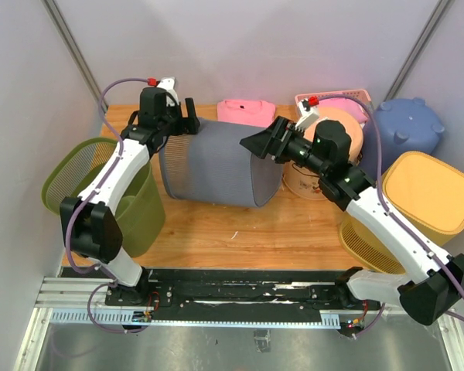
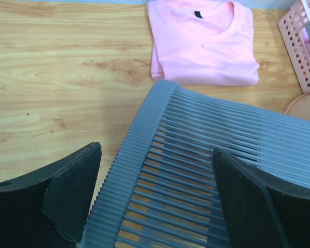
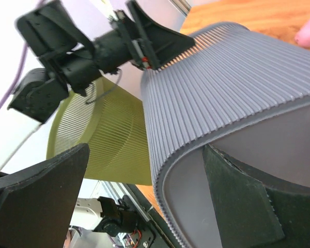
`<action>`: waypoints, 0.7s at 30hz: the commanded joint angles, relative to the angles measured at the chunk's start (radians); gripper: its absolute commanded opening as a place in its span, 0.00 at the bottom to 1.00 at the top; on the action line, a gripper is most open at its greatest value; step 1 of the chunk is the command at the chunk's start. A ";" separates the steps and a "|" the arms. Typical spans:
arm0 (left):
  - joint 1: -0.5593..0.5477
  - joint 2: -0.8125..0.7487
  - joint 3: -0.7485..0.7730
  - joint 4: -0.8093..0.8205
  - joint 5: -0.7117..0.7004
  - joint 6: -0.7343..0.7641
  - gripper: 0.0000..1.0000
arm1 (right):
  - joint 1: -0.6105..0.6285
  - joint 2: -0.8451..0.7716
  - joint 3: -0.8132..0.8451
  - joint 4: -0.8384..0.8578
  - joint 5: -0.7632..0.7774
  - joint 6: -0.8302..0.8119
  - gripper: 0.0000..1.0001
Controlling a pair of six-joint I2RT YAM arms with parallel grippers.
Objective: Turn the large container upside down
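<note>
Left wrist view: left gripper has its jaws wide apart, straddling the ribbed edge of the large grey container. Neither finger is clearly pressing the slats, so it straddles rather than clamps. Right wrist view: right gripper is also spread. The container's curved bottom edge sits between the fingers, with the right-hand one close against the smooth flat end and the other clear of it. Top external view: the container lies on its side across the middle of the wooden worktop, long axis running left to right. The left gripper is at its far-left end and the right gripper at its right end. A green slatted basket stands just left of it at the worktop's edge. A folded pink shirt lies behind it on the far side. To the right are a peach tub, a pink crate, a blue bin and a yellow lidded bin.
</note>
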 commanded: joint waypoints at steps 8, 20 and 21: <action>-0.076 0.085 -0.091 0.123 0.339 -0.161 0.96 | 0.088 0.062 0.081 0.192 -0.054 -0.038 0.93; -0.084 0.199 0.054 0.103 0.334 -0.158 0.99 | 0.114 0.168 0.112 0.177 -0.055 -0.053 0.93; -0.084 0.207 0.083 0.087 0.326 -0.150 0.99 | 0.116 0.183 0.130 0.164 -0.049 -0.061 0.93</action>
